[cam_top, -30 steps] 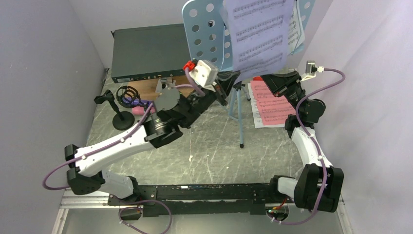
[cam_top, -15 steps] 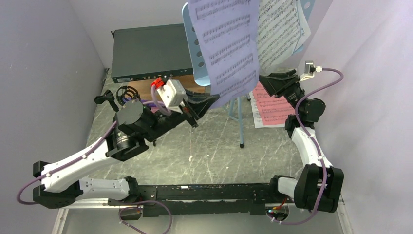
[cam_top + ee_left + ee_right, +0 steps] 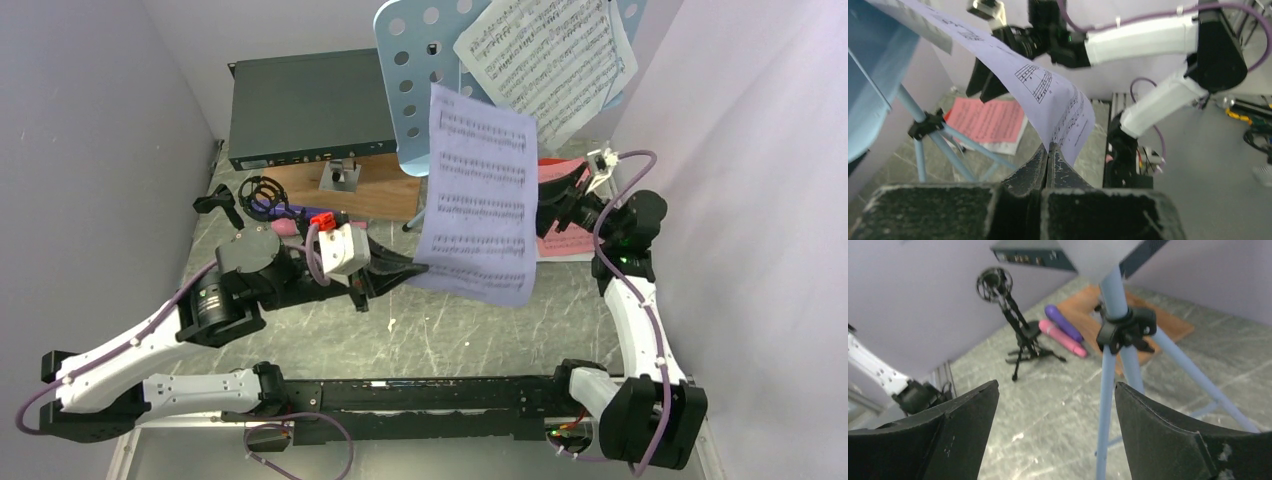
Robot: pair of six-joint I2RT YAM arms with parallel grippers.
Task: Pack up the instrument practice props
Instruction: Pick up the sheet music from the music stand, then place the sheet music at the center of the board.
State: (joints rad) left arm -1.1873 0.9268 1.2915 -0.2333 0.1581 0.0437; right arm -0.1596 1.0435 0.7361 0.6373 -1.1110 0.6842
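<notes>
The left gripper [image 3: 1048, 150] is pinched tight on the lower edge of the lavender sheet [image 3: 475, 215]. The sheet hangs in the air in front of the blue stand [image 3: 410, 60], clear of the table [image 3: 450, 330]. The right gripper [image 3: 1056, 387] stands wide with nothing between its fingers; its wrist view shows the stand's legs and the tabletop beyond. It sits by the sheet's far side, above the red sheet [image 3: 988, 120], which lies flat on the table. From overhead the paper hides its fingertips, so I cannot be sure whether it touches the lavender sheet.

The lavender sheet is light and limp: in the left wrist view it bows over from the pinch in a long curve. Held by one edge like this, it will likely flop and swing with any quick move, and a sharp tug could crease or tear it. A flat pinch on an edge, a little in from the corner, looks the safest hold, with slow travel.

The white sheet [image 3: 550, 55] leans tilted on the stand and offers a free edge to grip. The red sheet, flat on the table, probably gives no easy edge to get under.
</notes>
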